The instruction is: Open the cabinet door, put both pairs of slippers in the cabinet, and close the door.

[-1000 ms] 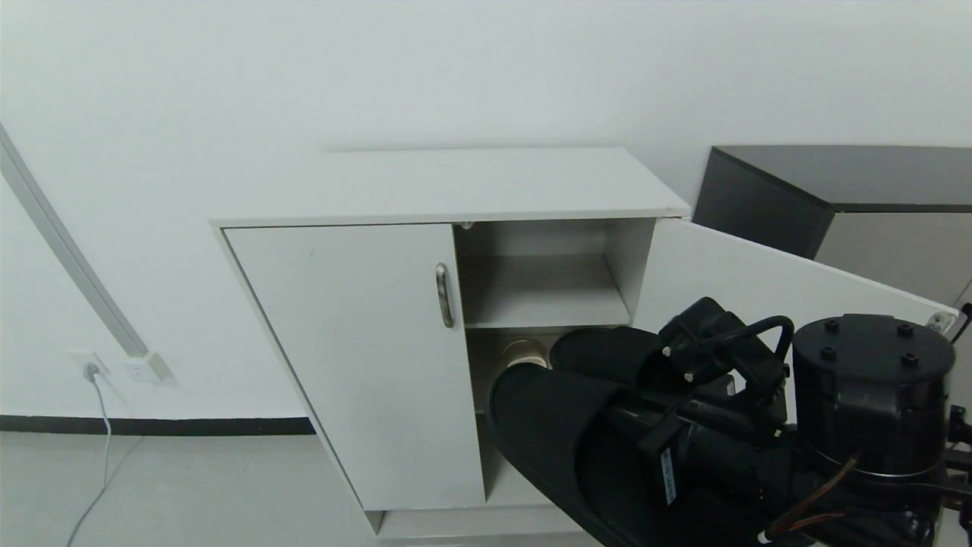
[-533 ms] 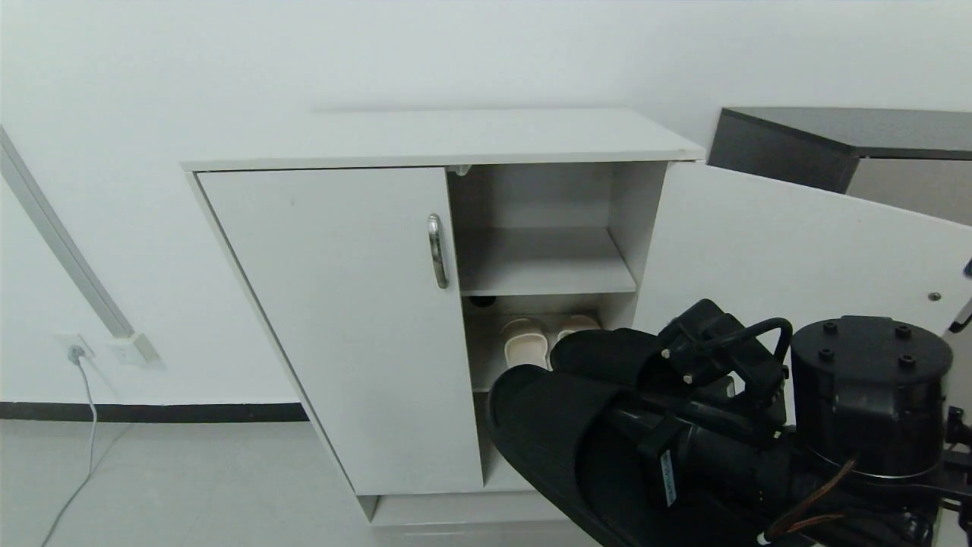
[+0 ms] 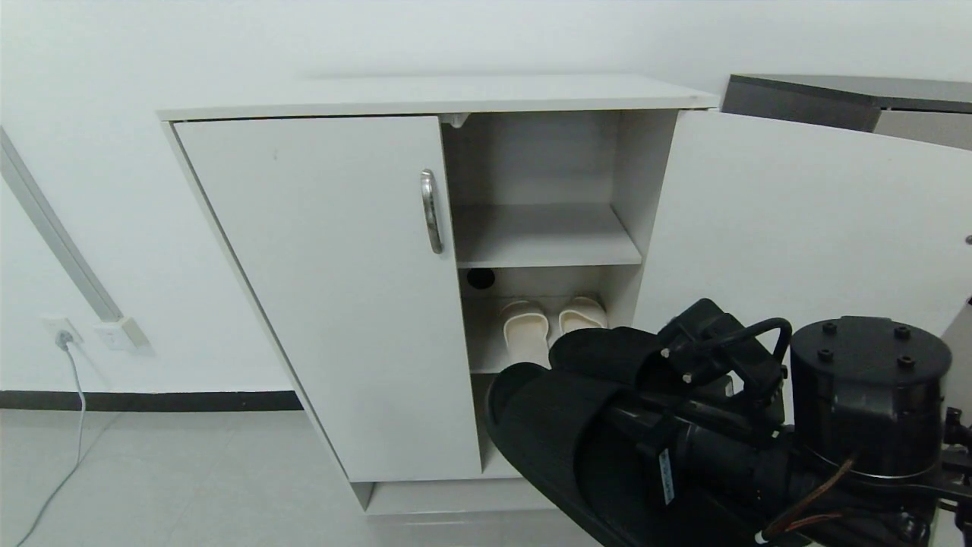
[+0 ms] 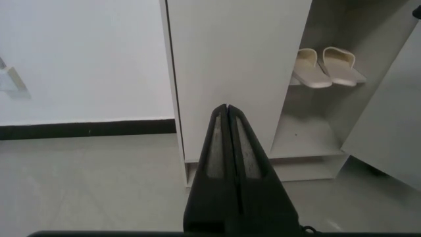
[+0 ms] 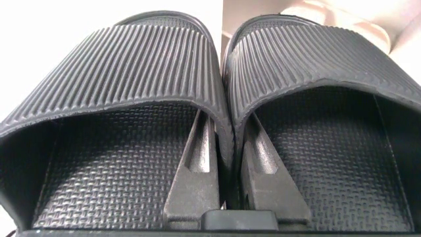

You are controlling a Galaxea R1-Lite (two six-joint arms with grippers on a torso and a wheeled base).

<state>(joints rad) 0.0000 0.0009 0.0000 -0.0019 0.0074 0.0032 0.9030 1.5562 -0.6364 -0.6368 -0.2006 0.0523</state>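
A: Where are the black slippers (image 3: 562, 425)?
B: The right hand (image 5: 229, 122) clamps their touching inner walls, a finger inside each.
A: Beyond that hand?
B: The cabinet (image 3: 319, 289), its door (image 3: 797, 220) open, cream slippers (image 3: 550, 323) on the lower shelf (image 3: 486, 353). The left hand (image 4: 227, 110) is clenched, empty.

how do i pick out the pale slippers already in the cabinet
Find the white two-door cabinet against the wall, its right door swung open. On the second shelf down inside sits a pair of cream slide slippers, side by side. They are pale and shelved; the black ribbed slippers are outside, in the right gripper.
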